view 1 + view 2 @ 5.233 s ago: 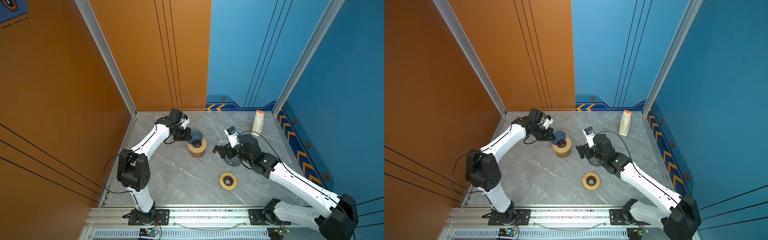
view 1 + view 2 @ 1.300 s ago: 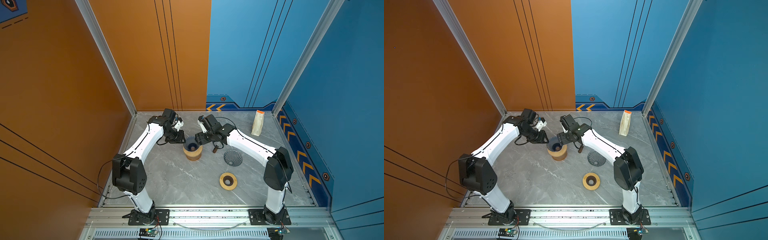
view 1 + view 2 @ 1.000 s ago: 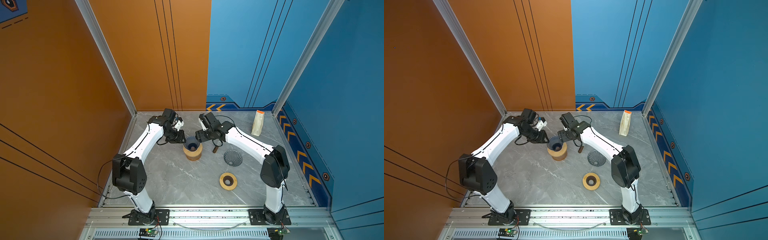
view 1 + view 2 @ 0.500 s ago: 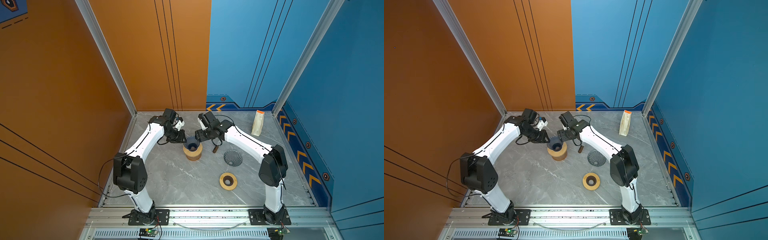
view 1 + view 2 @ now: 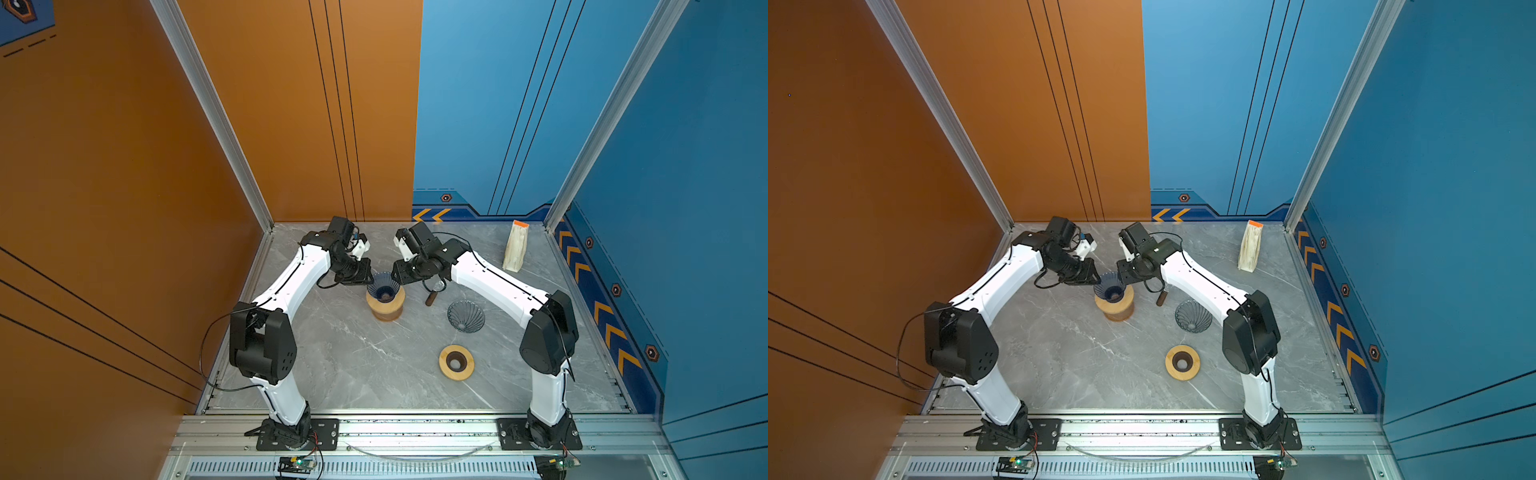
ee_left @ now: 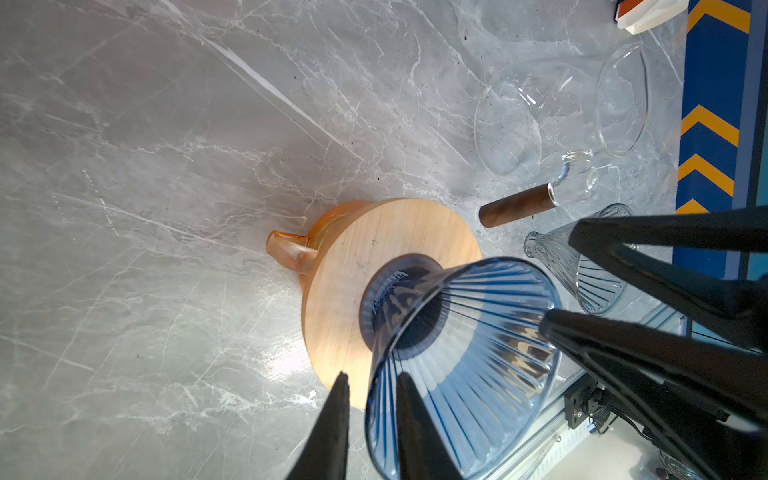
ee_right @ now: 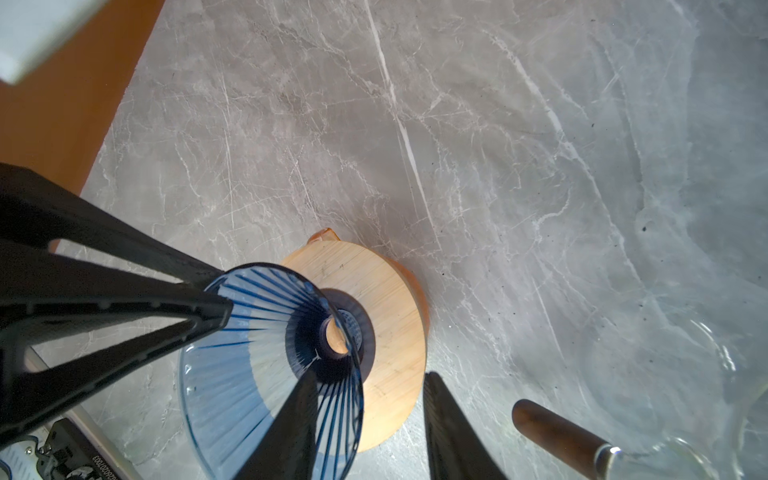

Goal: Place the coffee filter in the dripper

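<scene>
Marble table (image 5: 345, 353): bears all items listed. Stack, rear centre of the table: orange vessel (image 6: 291, 254), capped by a wooden collar (image 6: 374, 237), with the blue ribbed cone (image 5: 383, 286) standing point-down in the collar's hole, mouth upward, roughly upright in both top views. Judged status: if this cone is the filter piece and the collared vessel is the dripper, the seating looks done, and only letting go and drawing both arms clear is left. No paper liner shows inside the cone. A tall packet (image 5: 515, 247) stands well apart at the rear right; its contents cannot be read. A second, clear ribbed cone (image 5: 465, 316) and a spare wooden ring (image 5: 456, 362) lie apart from the stack, untouched. Left gripper (image 6: 371, 375): meets the cone's rim from the left. Its fingers (image 6: 332, 428) are narrowly parted, one outside the glass wall and one inside; whether they nip the wall cannot be told. Right gripper (image 7: 372, 374): at the opposite rim. Its fingers (image 7: 444, 424) are partly open, astride the wall with clear daylight on the outer side, holding nothing.
</scene>
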You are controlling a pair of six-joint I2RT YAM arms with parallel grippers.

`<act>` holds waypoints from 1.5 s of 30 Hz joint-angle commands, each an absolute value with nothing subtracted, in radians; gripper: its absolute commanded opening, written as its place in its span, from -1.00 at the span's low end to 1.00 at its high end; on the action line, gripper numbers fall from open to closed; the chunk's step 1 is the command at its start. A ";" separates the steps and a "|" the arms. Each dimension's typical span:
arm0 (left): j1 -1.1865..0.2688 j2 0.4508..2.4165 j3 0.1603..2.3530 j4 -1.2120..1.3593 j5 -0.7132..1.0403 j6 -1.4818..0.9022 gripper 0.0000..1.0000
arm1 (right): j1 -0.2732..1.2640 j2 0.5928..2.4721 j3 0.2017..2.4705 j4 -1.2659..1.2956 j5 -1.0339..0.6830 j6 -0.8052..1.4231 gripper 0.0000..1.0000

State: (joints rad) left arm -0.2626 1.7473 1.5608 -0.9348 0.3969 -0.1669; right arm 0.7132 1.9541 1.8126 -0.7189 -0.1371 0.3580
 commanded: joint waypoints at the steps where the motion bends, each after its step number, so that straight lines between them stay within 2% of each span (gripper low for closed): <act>1: -0.266 1.761 1.580 -0.940 0.410 -0.175 -0.57 | 0.709 1.963 1.821 -0.759 -0.169 0.385 -0.25; 26: -0.261 1.793 1.579 -0.913 0.408 -0.192 -0.80 | 0.709 1.991 1.833 -0.779 -0.166 0.397 -0.70; 39: -0.263 1.807 1.576 -0.896 0.415 -0.196 -0.91 | 0.709 1.983 1.828 -0.783 -0.123 0.388 -0.80; 45: -0.265 1.817 1.572 -0.884 0.422 -0.199 -0.96 | 0.709 1.982 1.829 -0.782 -0.142 0.376 -0.77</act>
